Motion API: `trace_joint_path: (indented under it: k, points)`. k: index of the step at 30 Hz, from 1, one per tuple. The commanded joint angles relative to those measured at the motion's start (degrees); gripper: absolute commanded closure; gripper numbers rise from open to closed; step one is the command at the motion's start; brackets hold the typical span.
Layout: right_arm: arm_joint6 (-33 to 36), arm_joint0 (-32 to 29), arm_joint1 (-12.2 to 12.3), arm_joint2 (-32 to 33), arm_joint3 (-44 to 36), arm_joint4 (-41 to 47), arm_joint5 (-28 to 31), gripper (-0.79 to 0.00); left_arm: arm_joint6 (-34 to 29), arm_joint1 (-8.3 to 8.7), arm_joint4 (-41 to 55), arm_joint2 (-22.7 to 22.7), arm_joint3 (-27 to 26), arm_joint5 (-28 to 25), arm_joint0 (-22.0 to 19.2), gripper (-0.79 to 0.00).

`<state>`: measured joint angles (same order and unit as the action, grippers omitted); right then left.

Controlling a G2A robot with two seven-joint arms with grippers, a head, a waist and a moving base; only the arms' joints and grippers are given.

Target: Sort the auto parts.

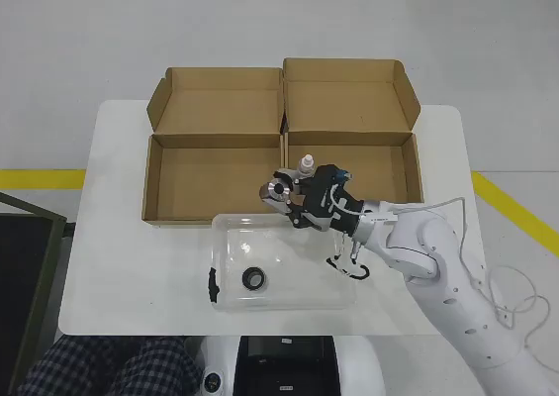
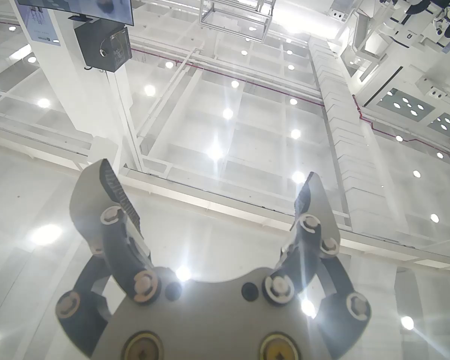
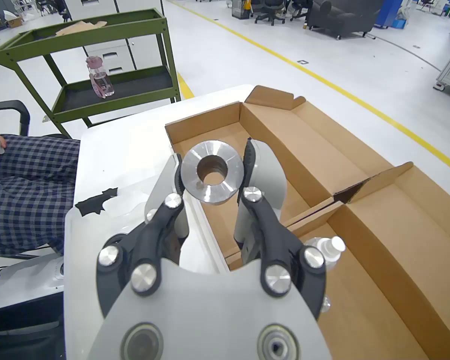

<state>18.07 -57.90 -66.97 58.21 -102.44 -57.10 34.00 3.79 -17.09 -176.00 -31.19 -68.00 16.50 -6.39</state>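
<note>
Between the jaws of the right gripper (image 3: 213,153) we see a metal ring (image 3: 209,192), pinched at its rim from two sides, its bore facing the wrist camera. Directly under the jaws lies the near edge of the left box (image 3: 206,123), an open carton whose floor shows bare. We note that the ring hangs above this carton, close to the wall it shares with the right box (image 3: 378,249). Beside the jaws, just across that shared wall, a small white-capped bottle (image 3: 324,246) lies in the right box. Off to one side of the jaws, a clear tray (image 1: 281,222) sits on the white table (image 1: 121,247). It holds a black ring (image 1: 253,279) well short of the jaws, and a thin black loop hangs from the right arm. A flat black piece (image 1: 214,285) lies at the tray's far end from the jaws. The left gripper (image 2: 208,169) points up at the ceiling lights. We see its jaws spread wide, with nothing between them.
</note>
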Motion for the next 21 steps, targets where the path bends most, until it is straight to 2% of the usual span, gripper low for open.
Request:
trace_joint_path:
  k: [1, 10, 21]
  points:
    - [1.0, 1.5, -0.3, -1.6, 1.6, -0.6, -0.1, 0.0, 0.0, 0.0, 0.0, 0.0, 0.0, 0.0, 0.0, -0.785]
    - [4.3, 7.1, -2.2, -7.6, 8.1, -3.2, -3.5, 0.0, 0.0, 0.0, 0.0, 0.0, 0.0, 0.0, 0.0, -0.785]
    - [8.5, 12.0, -4.3, -11.9, 14.5, -4.3, -7.1, 0.0, 0.0, 0.0, 0.0, 0.0, 0.0, 0.0, 0.0, -0.785]
